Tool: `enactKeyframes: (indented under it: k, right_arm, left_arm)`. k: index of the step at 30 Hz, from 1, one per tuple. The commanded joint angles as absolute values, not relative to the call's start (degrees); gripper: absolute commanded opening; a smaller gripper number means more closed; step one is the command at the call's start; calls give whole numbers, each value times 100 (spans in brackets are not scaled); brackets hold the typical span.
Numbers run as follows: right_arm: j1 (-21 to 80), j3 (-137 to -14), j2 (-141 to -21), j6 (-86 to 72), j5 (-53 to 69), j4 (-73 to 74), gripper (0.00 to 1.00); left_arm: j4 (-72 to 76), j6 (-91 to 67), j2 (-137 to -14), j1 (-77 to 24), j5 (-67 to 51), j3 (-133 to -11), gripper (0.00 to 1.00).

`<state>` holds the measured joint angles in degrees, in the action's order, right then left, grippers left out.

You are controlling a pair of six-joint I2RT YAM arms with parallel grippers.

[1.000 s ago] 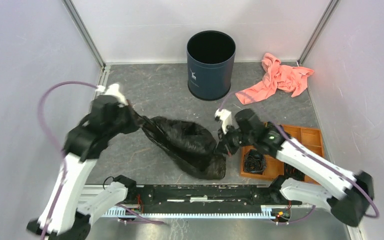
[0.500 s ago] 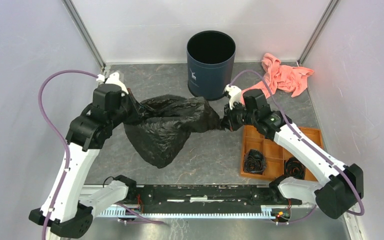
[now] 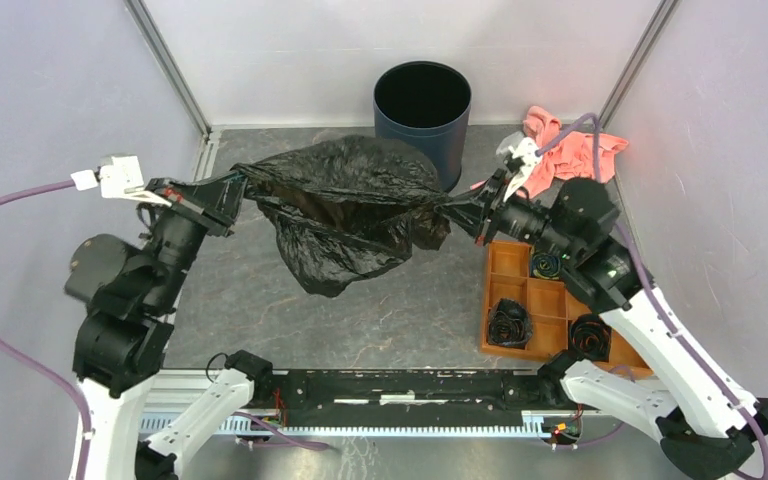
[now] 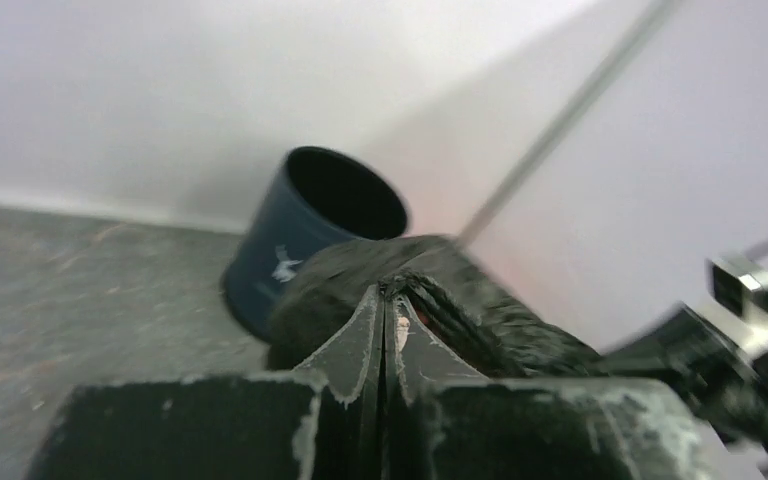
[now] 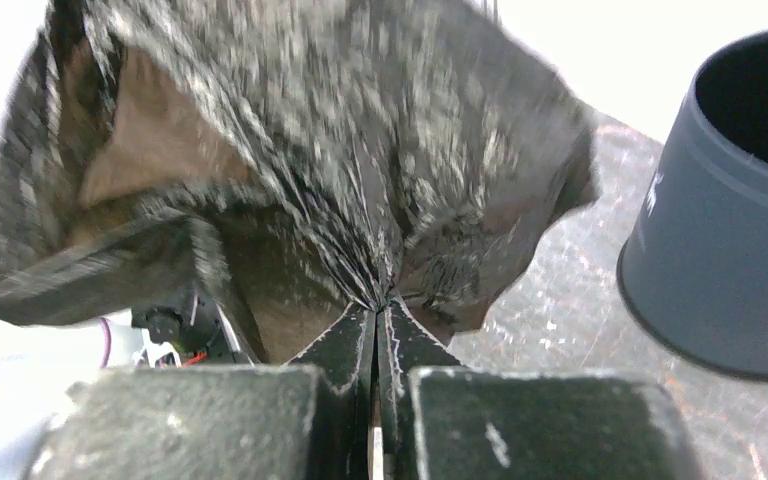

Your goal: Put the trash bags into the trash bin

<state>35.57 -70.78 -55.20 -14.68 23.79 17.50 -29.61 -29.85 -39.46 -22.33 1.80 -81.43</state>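
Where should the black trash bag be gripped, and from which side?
Pinch the thin film at two opposite edges of the trash bag, one from its left and one from its right, as the left jaws and the right jaws hold it now. It's limp and wider than the trash bin, so one central grab would likely bunch it.

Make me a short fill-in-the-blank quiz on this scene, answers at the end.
The left gripper and right gripper both pinch the trash bag, which is ____.
The trash bin stands ____.
The cloth to the trash bin's right is ____.
The tray holding black rolls is ____.
Answers: black; upright; pink; orange.
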Motion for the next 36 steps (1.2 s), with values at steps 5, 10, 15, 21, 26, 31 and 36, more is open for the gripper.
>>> enactKeyframes:
  k: [5, 10, 15, 21, 26, 31, 36]
  right_arm:
    - [3555, -5304, -5899, -1828, 1537, 560, 0]
    - [4085, -6655, -6043, -1351, 1289, 786, 0]
    - [4355, -7380, -6125, -1683, 1857, 437, 0]
    - [4335, -6246, -6157, -1710, 1164, -31, 1]
    - [4420, -7147, -6504, -1174, 1156, 809, 1]
    - [4469, -7474, -5995, -1144, 1232, 372, 0]
    - [4468, -6291, -5741, -1344, 937, -119, 0]
  left_arm:
    - [-3772, -2527, -4599, -2219, 2478, -7205, 2]
    - [-2804, -2397, -4038, -2223, 1002, -7874, 2]
    - [-2438, -2583, -3835, -2224, 780, -8135, 2]
    - [-3076, -2569, -4082, -2222, 1889, -7582, 2]
    - [-3089, -2159, -4170, -2224, 1576, -8060, 2]
    - [-2683, -1961, -3980, -2228, 1390, -8048, 2]
    - [-2878, -2224, -4063, -2224, 1766, -7738, 2]
